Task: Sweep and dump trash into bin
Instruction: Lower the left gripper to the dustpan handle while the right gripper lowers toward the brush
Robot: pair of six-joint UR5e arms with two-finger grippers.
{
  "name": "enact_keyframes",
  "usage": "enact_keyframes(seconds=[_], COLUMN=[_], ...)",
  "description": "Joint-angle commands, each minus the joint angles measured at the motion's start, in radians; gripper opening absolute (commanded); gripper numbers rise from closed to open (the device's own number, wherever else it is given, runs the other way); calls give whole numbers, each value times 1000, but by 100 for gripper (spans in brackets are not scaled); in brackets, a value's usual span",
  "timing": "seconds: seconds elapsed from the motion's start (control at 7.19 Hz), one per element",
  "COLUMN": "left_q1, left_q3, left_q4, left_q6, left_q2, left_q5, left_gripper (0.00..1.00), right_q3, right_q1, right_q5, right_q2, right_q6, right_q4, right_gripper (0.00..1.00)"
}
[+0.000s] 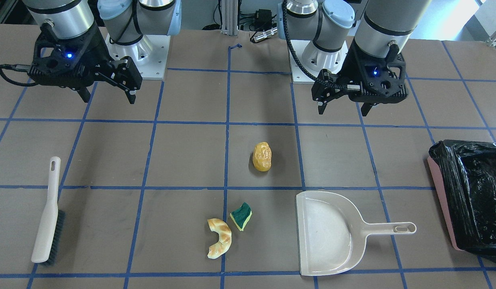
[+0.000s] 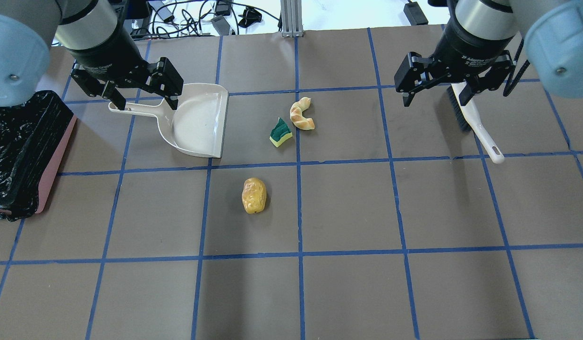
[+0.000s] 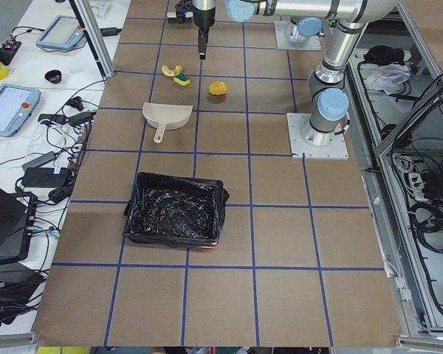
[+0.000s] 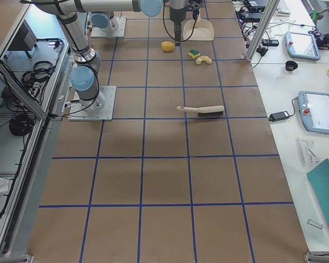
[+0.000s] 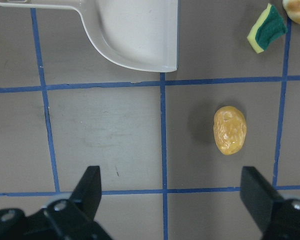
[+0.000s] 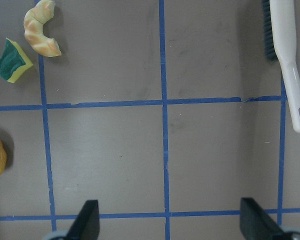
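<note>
Brown paper crossed by blue tape lines covers the table [image 2: 348,208]. At the far left the pink-sided bin [image 2: 55,160], lined with a black bag, is set. The left gripper [image 2: 145,97] is held above the table, jaws spread wide, nothing gripped. Next the beige dustpan [image 2: 197,123] is laid flat, then the potato-like lump [image 2: 254,195], the sponge chunk [image 2: 281,132] and, just beside it, the bread piece [image 2: 302,114]. The right gripper [image 2: 435,94] is likewise spread; a brush [image 2: 475,125] is seen at the right.

Bright, even light from above; the pictures are sharp. A soft shadow hugs the potato [image 1: 262,156]; glare glints on the bin [image 1: 441,200] and dustpan [image 1: 324,237].
</note>
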Motion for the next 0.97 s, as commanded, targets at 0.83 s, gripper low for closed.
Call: enact_keyframes(seconds=[0.83], left_q1=[95], left_q3=[-8], left_q4=[57], left_q6=[-589], left_q2=[-96], left_q5=[19], left_gripper=[100], right_q3=[17], right_q1=[-73], right_q5=[-16], right_q2=[67], right_q6=[-77], right_q4=[-14], right_gripper=[100])
